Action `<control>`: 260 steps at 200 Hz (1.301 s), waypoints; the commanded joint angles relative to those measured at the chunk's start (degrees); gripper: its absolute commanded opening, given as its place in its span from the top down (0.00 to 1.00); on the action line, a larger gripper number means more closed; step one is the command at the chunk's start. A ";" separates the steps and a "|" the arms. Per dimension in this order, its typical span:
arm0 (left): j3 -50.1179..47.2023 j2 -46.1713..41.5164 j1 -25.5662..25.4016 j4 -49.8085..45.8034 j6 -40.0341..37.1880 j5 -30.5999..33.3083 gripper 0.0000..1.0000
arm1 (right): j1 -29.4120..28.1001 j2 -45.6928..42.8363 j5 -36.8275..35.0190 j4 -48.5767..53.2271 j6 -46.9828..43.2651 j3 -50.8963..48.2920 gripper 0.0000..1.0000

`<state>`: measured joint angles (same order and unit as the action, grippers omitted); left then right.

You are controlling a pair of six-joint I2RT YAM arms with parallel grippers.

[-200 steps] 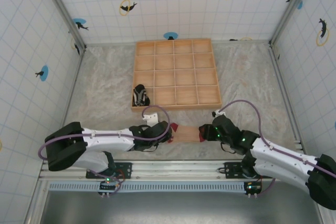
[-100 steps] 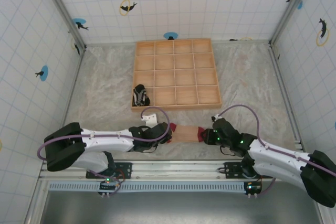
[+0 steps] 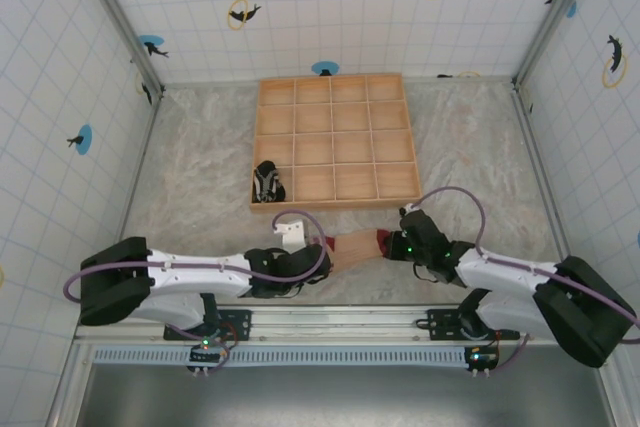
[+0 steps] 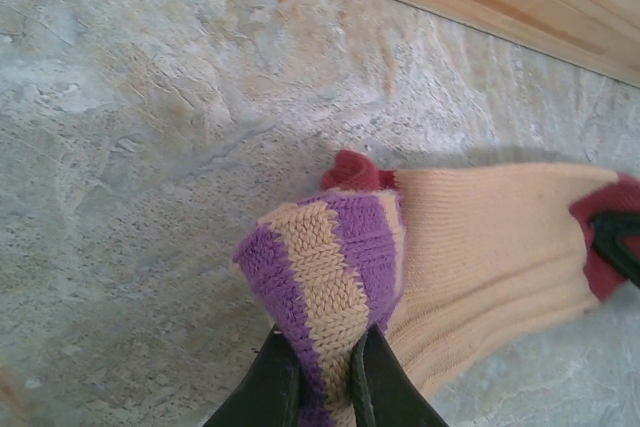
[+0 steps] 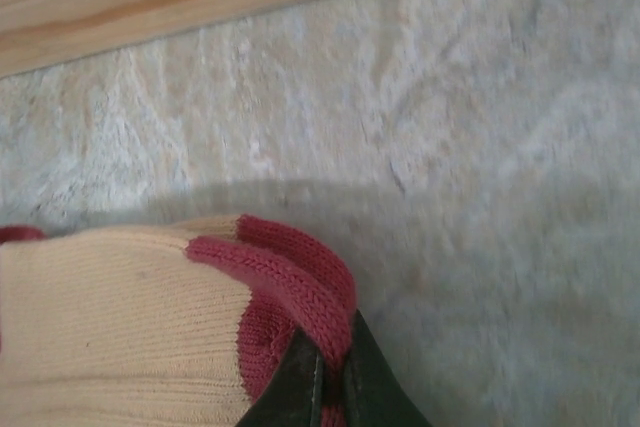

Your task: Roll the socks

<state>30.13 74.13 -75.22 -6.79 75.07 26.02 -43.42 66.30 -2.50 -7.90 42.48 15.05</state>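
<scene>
The tan sock point(image 3: 355, 247) lies stretched on the bench point(image 3: 200, 187) between the two arms, just in front of the wooden tray point(image 3: 340, 204); the left end effector point(image 4: 322, 372) is clenched on its purple-and-tan striped cuff point(image 4: 320, 257), which bunches up and hides the opening; the right end effector point(image 5: 328, 377) is pinched tight on the dark red end point(image 5: 290, 277), and whether that is toe or heel cannot be told; both pairs of fingers are cut off by the bottom edge of their wrist views; from above, the wrists cover both ends of the sock; the black-and-white striped sock point(image 3: 266, 183) sits balled at the tray's near-left corner, seemingly inside that corner compartment, too small to make out further.
</scene>
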 commanded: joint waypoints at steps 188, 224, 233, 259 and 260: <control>9.04 12.14 -3.00 -11.37 17.33 1.75 1.00 | -15.73 -23.63 -4.44 -11.19 -26.68 -10.74 0.22; 11.03 14.00 -2.67 -11.33 17.54 0.41 1.00 | -28.10 -22.78 -13.91 -17.92 -30.04 -14.89 0.22; 11.63 14.45 -2.49 -11.24 17.39 -0.07 1.00 | -30.66 -21.56 -16.18 -20.15 -31.58 -15.38 0.22; 12.93 15.59 -2.30 -10.96 17.22 -1.29 1.00 | -35.29 -17.00 -21.26 -26.09 -35.35 -15.62 0.26; 12.98 15.65 -2.30 -10.92 17.22 -1.31 1.00 | -35.44 -16.82 -21.33 -26.23 -35.58 -15.64 0.26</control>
<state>41.54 87.99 -77.69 -16.03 91.57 27.40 -75.90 46.50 -15.68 -24.25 12.12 0.78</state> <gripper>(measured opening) 0.111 0.756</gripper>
